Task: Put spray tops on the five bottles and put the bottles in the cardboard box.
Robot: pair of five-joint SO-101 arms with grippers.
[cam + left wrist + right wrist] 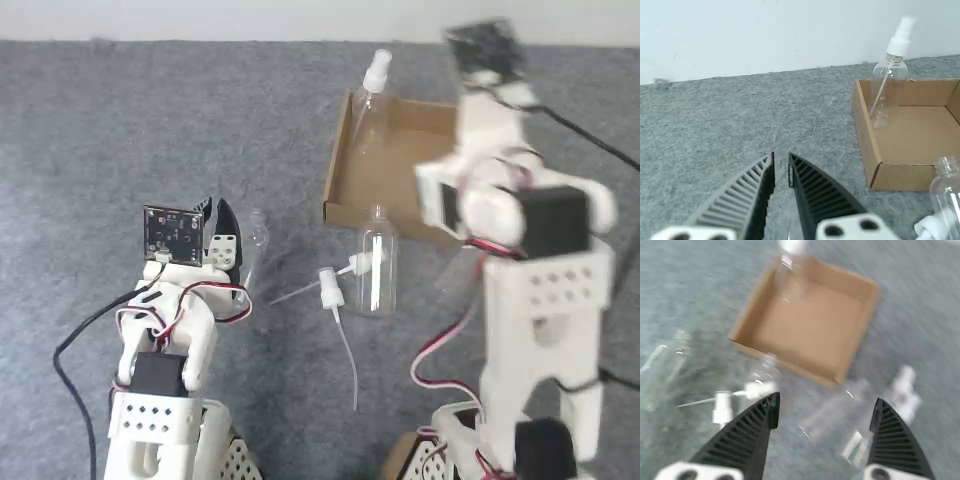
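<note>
The cardboard box (405, 165) lies open at the table's middle back. One clear bottle with a white spray top (375, 85) stands in its far left corner, the capped bottle (890, 75) also showing in the left wrist view. An uncapped bottle (377, 265) stands just in front of the box. Two loose spray tops (333, 288) lie beside it. Another bare bottle (254, 243) lies next to my left gripper (781, 162), whose fingers are nearly together with nothing seen between the tips. My right gripper (822, 415) hangs open high above the table, over two more bottles (835, 415), one with a spray top (905, 385).
Grey felt covers the table (120, 130). A white wall runs behind it. The raised right arm (520, 210) blocks the box's right part in the high view. Open carpet lies left of the box.
</note>
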